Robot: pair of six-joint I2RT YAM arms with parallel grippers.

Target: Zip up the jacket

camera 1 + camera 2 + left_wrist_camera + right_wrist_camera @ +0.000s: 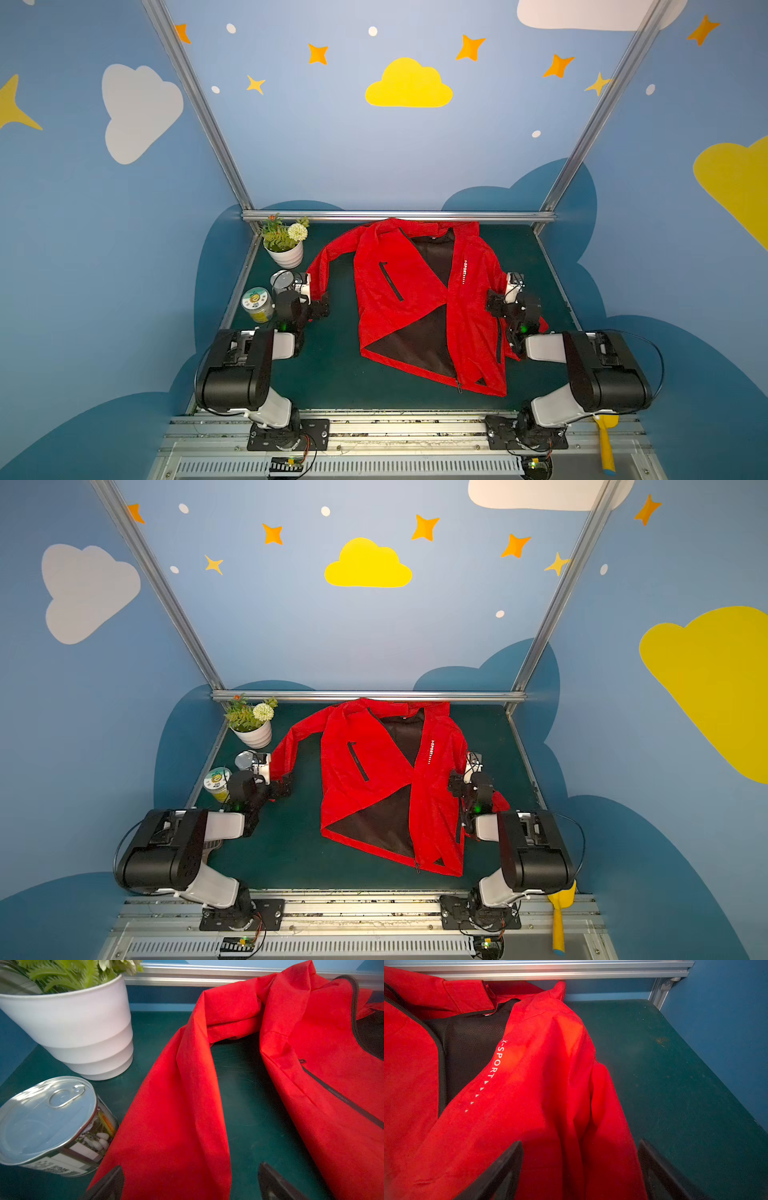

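Crowding the table's left edge, a potted plant, tin can and lidded jar are seen beside the left gripper. The jacket is spread open at centre, its right-side sleeve partly hidden by the right gripper. Both sets of jaws are held wide apart, a sleeve beneath each.

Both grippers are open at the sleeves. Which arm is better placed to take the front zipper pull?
Right, probably. The zipper pull lies at the near hem of the jacket, right of centre, nearer the right gripper; the left gripper sits over the opposite sleeve.
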